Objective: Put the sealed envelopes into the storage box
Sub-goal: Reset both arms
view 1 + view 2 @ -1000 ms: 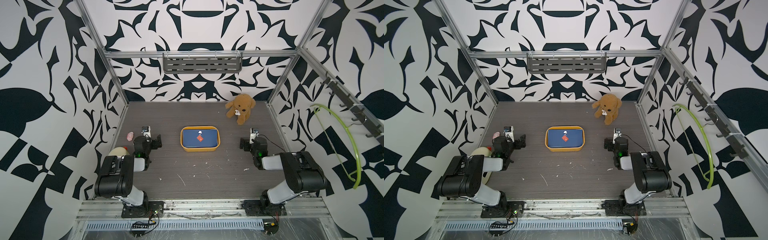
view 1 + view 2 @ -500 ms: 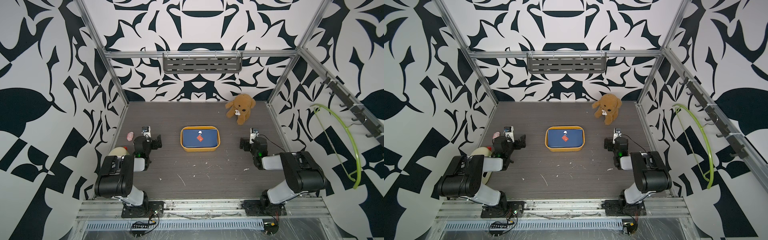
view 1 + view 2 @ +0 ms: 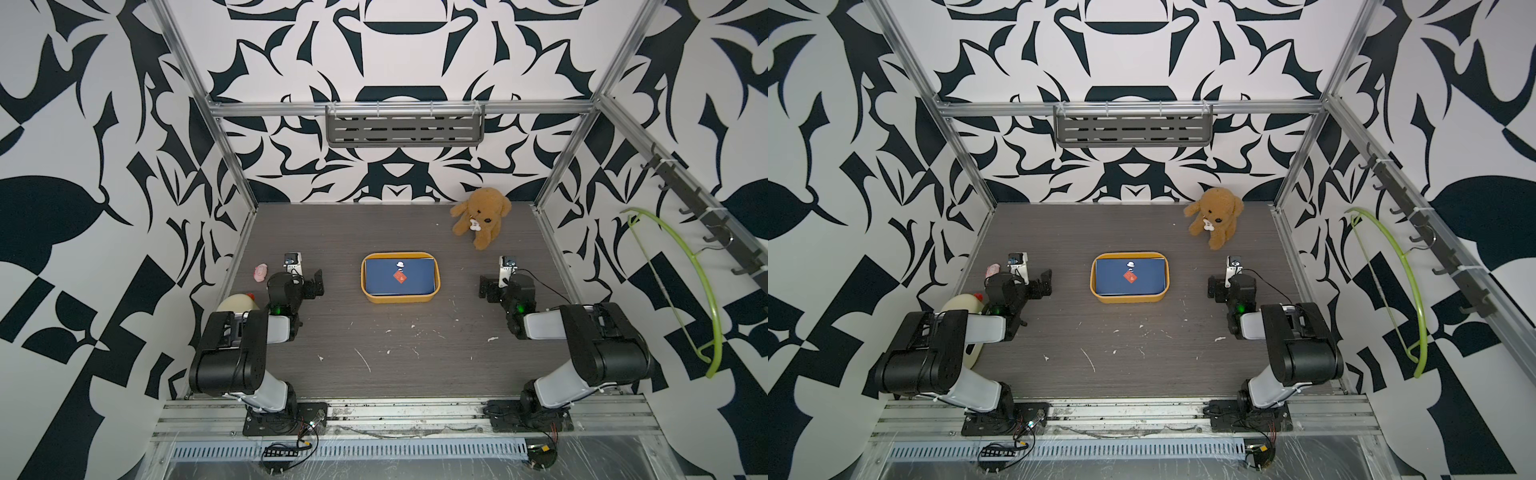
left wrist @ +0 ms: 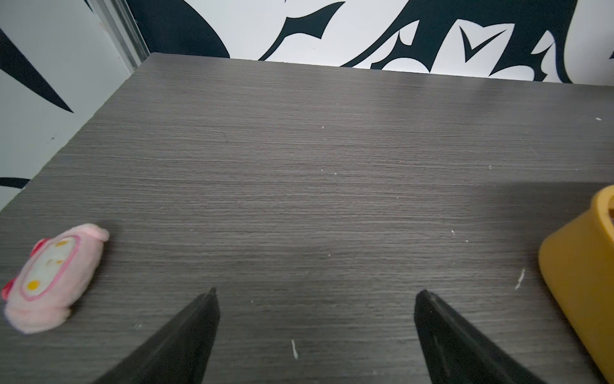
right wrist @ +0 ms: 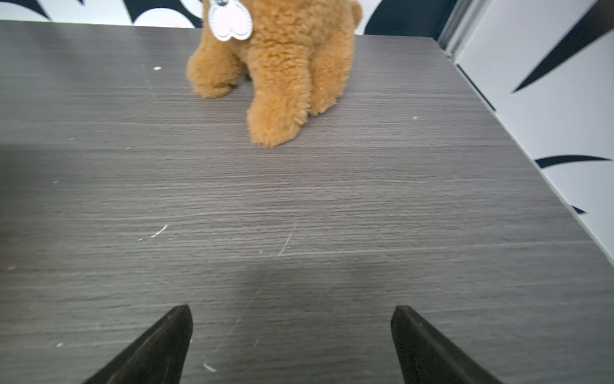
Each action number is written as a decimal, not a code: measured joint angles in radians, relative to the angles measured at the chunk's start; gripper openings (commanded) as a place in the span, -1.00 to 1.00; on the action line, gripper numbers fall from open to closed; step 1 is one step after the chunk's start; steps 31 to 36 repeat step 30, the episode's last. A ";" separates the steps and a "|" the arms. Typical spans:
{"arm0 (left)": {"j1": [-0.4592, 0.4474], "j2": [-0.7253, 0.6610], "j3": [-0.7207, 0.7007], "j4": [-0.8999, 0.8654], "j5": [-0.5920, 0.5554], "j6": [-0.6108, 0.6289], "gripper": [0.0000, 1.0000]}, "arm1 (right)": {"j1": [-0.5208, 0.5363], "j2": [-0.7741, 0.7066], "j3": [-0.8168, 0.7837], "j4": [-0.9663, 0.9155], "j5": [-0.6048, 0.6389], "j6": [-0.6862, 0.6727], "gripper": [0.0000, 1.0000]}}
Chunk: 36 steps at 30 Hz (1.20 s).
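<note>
The mustard-yellow storage box sits mid-table. A navy sealed envelope with a small red and white sticker lies flat on top inside it; anything beneath is hidden. My left gripper rests low to the box's left, open and empty, with the box's wall off to one side. To the right of the box my right gripper is open too, only bare table between its fingers.
A brown plush dog sits at the back right. A small pink plush toy lies by the left wall, and a cream rounded object behind the left arm. A green hanger hangs on the right wall.
</note>
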<state>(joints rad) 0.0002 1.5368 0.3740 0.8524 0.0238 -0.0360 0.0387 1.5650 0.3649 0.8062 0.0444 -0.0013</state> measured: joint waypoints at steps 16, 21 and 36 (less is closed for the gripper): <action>0.006 0.000 -0.003 0.020 0.039 0.007 0.98 | 0.000 0.000 0.000 0.000 0.027 0.005 0.99; 0.006 0.000 -0.003 0.018 0.048 0.008 0.99 | 0.000 0.000 0.000 0.000 0.027 0.005 0.99; 0.006 0.005 -0.002 0.018 0.051 0.009 0.98 | 0.000 0.000 0.000 0.000 0.027 0.005 0.99</action>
